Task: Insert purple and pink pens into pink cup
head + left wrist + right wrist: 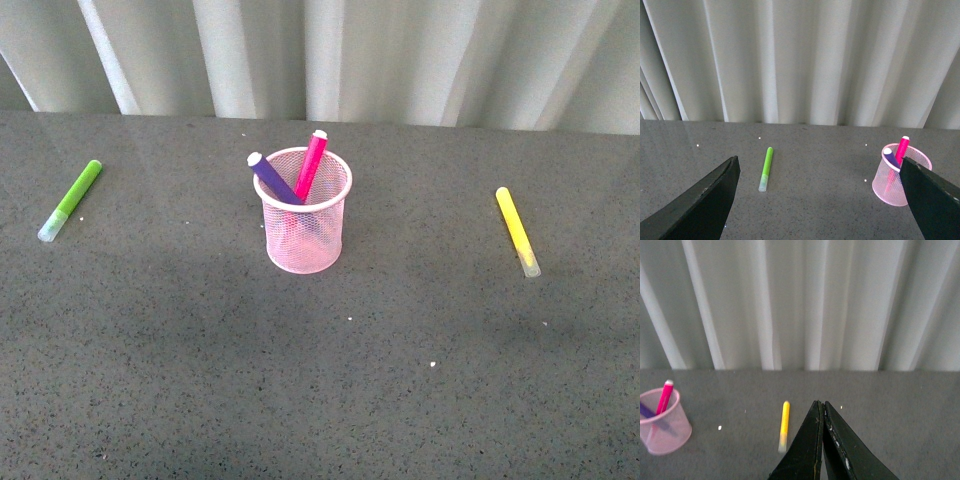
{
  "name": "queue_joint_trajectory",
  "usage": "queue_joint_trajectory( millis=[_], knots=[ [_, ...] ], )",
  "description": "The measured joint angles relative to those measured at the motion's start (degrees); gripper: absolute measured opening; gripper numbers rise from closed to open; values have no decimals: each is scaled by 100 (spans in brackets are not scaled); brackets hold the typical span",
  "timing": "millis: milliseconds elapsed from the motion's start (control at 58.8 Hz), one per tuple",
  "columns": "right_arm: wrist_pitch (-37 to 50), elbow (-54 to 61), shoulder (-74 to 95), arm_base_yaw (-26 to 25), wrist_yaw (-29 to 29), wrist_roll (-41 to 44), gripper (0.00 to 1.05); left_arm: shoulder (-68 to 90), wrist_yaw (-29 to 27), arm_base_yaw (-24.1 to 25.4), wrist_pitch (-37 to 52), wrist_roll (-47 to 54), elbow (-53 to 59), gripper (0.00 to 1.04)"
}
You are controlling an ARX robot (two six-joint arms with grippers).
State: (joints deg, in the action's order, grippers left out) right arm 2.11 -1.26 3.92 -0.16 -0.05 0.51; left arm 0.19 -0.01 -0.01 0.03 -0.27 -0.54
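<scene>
Grey speckled table (320,380), pleated curtain (400,50) behind. Pink cup (305,235) mid-table holds purple pen (272,178) and pink pen (311,166), both leaning. Green marker (70,200) far left, yellow marker (517,231) right. Left gripper (820,200) spread wide; right gripper (822,440) pressed together, empty.

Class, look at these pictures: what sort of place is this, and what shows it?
Probably a staged test bench: a bare grey speckled table, a plain white pleated curtain behind, and only a pink cup and markers.

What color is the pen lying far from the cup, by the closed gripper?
Yellow pen, clearest in the front view.
</scene>
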Motion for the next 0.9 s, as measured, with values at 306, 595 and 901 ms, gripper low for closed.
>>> queue_joint_trajectory(
  millis=[306,595,901],
  knots=[
    [-201,0,-367,0,2,-31,3,0,0,0,0,0,0,98],
    [-203,0,-367,0,2,-31,24,0,0,0,0,0,0,98],
    [-203,0,-367,0,2,-31,80,0,0,0,0,0,0,98]
  ],
)
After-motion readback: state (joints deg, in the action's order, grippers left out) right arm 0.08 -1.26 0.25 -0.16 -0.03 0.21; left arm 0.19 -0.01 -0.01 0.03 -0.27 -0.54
